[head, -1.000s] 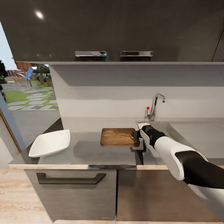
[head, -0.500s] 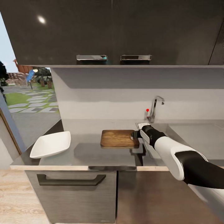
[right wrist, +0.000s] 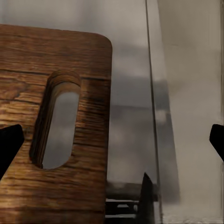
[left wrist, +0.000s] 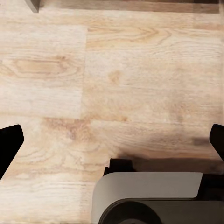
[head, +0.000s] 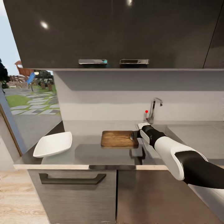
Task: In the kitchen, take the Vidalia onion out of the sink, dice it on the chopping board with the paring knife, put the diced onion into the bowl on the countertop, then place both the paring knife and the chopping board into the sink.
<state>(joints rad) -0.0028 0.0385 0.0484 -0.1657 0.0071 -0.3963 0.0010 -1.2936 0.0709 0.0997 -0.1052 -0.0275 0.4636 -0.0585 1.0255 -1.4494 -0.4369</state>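
While the white bowl (head: 53, 144) sits at the tabletop's (head: 93, 154) left edge, bare grey surface separates it from the chopping board (head: 119, 138). At the board's three o'clock end the right gripper (head: 134, 135) hovers, fingers (right wrist: 10, 147) wide apart, holding nothing. The sink tap (head: 153, 109) stands at one o'clock. Left fingers (left wrist: 9, 144) are spread over wooden floor (left wrist: 112, 84).

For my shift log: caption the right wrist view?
Open right gripper at the handle-slot end of the chopping board, over the countertop.

White forearm shell (head: 168, 149), black joints, black fingertips (right wrist: 9, 144)
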